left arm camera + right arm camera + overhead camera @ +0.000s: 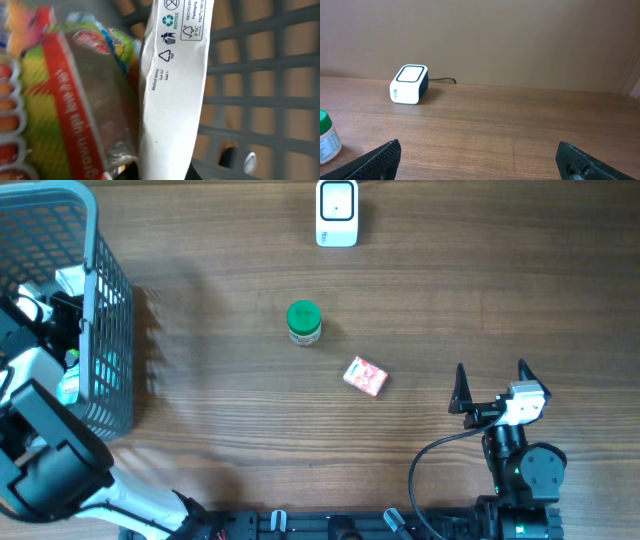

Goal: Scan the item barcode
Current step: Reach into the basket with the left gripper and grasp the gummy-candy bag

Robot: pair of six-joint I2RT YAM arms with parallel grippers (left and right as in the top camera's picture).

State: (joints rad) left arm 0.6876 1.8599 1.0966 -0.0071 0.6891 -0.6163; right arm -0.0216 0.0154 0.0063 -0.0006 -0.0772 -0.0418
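Overhead: grey mesh basket (110,290) at L edge of desk (220,440), L arm (40,450) reaching down into it, so L jaws are mostly hidden among the basket's contents. Barcode scanner (337,213) sits at far edge, centre, well apart from basket. Green-lid jar (303,322) and small pink box (365,376) lie on open desk between the arms. R jaws are spread wide, hovering empty near R front corner, pointing toward far edge. L wrist: cam is inside the basket and a white carton (172,100) w/ recycling marks fills centre frame, its long axis running top-to-bottom of view. A colourful snack packet (60,100) lies against its L side, basket mesh (260,65) behind. Jaw tips show at the bottom edge, either side of the carton. L jaws are pressed together w/ the carton dead ahead, prob. pinching it but can't confirm contact. No barcode visible on this face. R wrist: both fingertips (380,160) at bottom corners, wide apart, nothing between. Scanner (409,84) is ahead-left, jar (327,137) at L edge. Key relation: the carton is in the basket at the L jaws, so L arm is the nearer one. Scanner lies off to that arm's R and farther back, but the next move looks like open the L jaws and let the carton go in the basket.
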